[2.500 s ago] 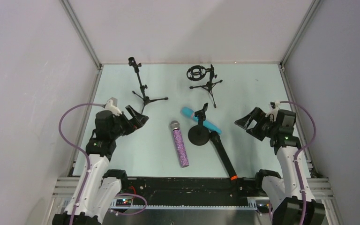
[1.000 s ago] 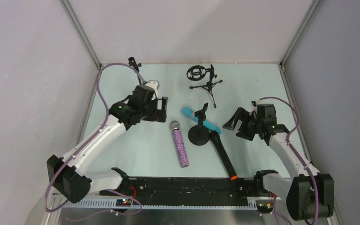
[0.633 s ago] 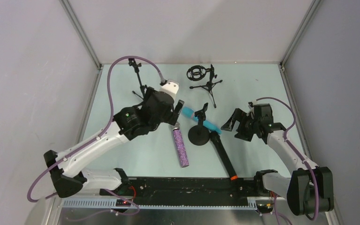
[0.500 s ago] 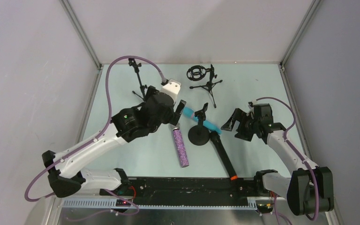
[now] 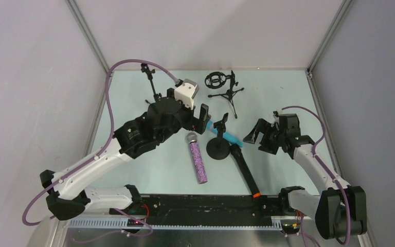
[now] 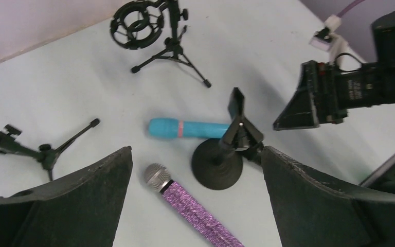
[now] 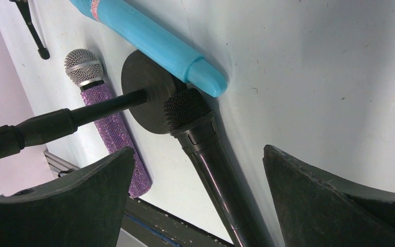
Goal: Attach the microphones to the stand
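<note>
Against the stand base (image 5: 217, 150) lie the turquoise microphone (image 5: 232, 138) and black microphone (image 5: 246, 172).

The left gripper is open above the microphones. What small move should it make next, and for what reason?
Probably move the left gripper right to the top of the round-base stand and close on it. The jaws stand open and empty. In the left wrist view the turquoise microphone lies flat on the table between the fingers, beside the round-base stand, and it is not yet attached to that stand.
</note>
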